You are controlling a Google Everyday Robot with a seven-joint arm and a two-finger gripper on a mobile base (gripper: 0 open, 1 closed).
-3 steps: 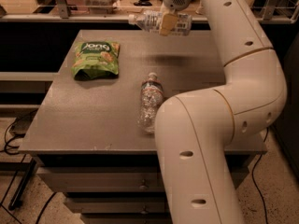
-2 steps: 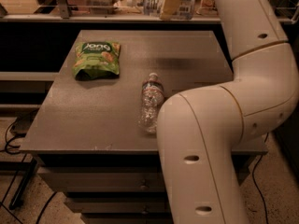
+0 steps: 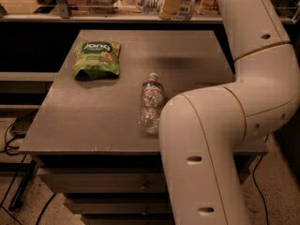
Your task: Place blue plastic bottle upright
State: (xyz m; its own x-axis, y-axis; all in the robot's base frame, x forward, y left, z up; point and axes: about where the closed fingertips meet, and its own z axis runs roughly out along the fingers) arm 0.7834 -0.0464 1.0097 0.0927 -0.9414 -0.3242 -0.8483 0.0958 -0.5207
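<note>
Gripping the blue plastic bottle (image 3: 149,0), my end effector (image 3: 171,4) hangs above the far counter (image 3: 187,78) edge. The bottle lies sideways.

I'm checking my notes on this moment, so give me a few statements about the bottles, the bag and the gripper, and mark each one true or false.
1. The gripper holds the blue plastic bottle at the top of the view. True.
2. The held bottle is upright. False: it is sideways, its white cap toward the view's left.
3. A crinkled clear bottle lies on its side on the table. True.
4. The green snack bag lies to the view's right of the crinkled bottle. False: it lies to its left, farther back.
</note>
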